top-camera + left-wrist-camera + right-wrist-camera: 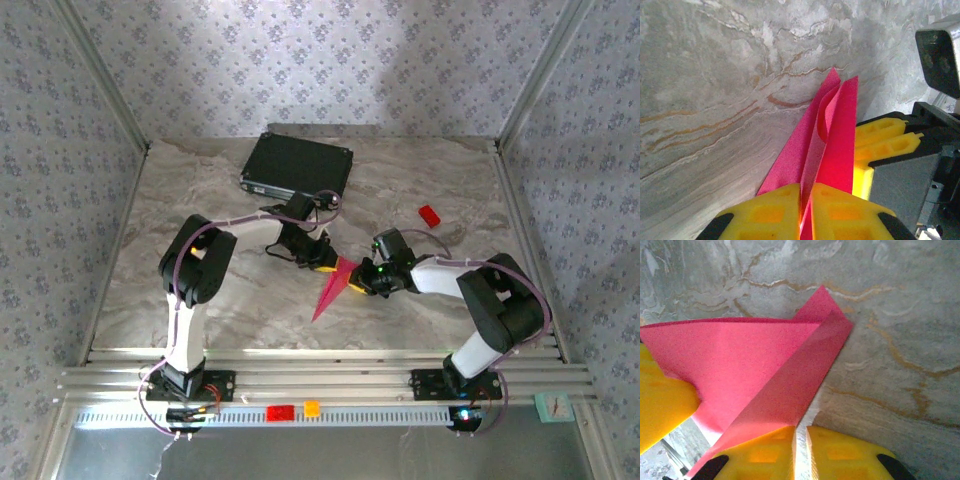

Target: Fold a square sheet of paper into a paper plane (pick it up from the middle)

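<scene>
Yellow pads (772,212) of the L gripper (806,192) are seen closest to the left wrist cam, drawn narrow w/ the magenta paper plane (825,140) pinched between them. The R gripper (800,435) is likewise nearly closed, and a folded edge of the plane (755,370) is beside its empty gap. From above, the plane (333,288) is held just over the table (230,310) near centre, pointed tip toward the near-left, between L gripper (322,264) and R gripper (360,283). The tabletop is grey-beige marble-look w/ rusty veins. A black case (297,165) is laid at the far edge, a small red block (429,215) at far right. The cell is walled in floral wallpaper w/ aluminium corner posts (528,90); a slotted rail (330,380) runs along the near edge.
</scene>
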### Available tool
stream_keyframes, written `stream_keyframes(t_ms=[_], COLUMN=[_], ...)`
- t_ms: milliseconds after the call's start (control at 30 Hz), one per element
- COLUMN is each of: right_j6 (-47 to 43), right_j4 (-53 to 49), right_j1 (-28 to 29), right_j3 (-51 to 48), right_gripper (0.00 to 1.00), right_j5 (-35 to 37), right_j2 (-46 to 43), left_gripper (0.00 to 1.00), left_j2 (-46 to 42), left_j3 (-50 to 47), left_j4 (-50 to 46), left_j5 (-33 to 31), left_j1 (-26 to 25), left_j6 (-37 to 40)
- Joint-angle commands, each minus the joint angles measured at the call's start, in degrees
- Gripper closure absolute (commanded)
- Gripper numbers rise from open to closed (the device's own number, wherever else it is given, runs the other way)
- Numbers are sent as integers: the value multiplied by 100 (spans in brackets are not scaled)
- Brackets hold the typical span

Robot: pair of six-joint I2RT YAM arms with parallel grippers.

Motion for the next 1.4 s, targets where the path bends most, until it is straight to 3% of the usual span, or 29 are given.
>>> stream_keyframes(t_ms=[0,100,333,733,1133,1367], right_j6=[75,175,284,569,739,838], right_j4=[386,552,670,1049,969,1065], right_j1=[-38,-43,221,777,828,779], right_j3=[-134,-215,-37,676,734,724], right_gripper=[79,72,53,52,69,86], right_j5=[118,67,100,125,210,140], right_j2=[-100,-361,-675,148,517,465], left_gripper=[88,93,94,93,91,71], left_j2=[-413,-706,-1345,-1594,-1673,-2113], left_j3=[-88,-189,-567,-706,-776,-985], left_j4=[12,-66,-15,-81,-208,-197], left_j5=[-141,-743,-1903,-2341,-2586,-2443], left_j1=[-24,-20,-22,-90,-113,-158], left_j6=[47,-7,-414,-621,-596,-310])
